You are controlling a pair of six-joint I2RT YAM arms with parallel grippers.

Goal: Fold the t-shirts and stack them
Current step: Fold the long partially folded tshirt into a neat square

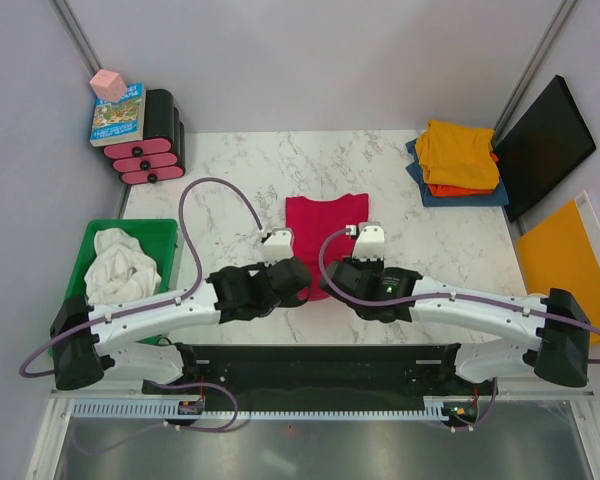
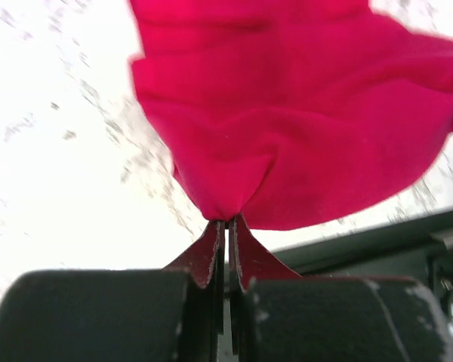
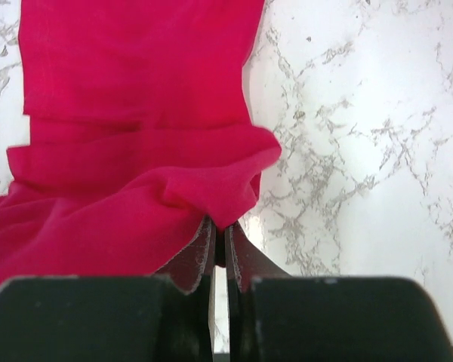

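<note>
- Grippers first: left gripper (image 2: 226, 226) and right gripper (image 3: 220, 230) each pinch the near edge of the red shirt (image 1: 325, 225).
- Its far part lies flat mid-table (image 1: 230, 160).
- White shirt (image 1: 120, 265) sits in the green bin (image 1: 130, 228), left.
- Stack of shirts (image 1: 458, 155), yellow on orange on blue, lies at the far right.

A counter (image 1: 230, 160) topped in white marble with grey veining is seen under bright, even light. It is enclosed by a pale grey back wall (image 1: 310, 60) and a left wall (image 1: 20, 150) of the same tone, and slanted metal poles (image 1: 80, 40) are set at the far corners. A black panel (image 1: 545, 145) is propped at the right side, with an orange board (image 1: 565, 270) laid nearer beside it. Pink-and-black stacked cases (image 1: 155, 140) are placed at the far left corner, a book (image 1: 118, 115) being rested on top of them and a pink cube (image 1: 108, 85) on the book. A green bin (image 1: 130, 224) is kept at the left edge. A grey metal surface (image 1: 310, 450) is visible below the near edge.
</note>
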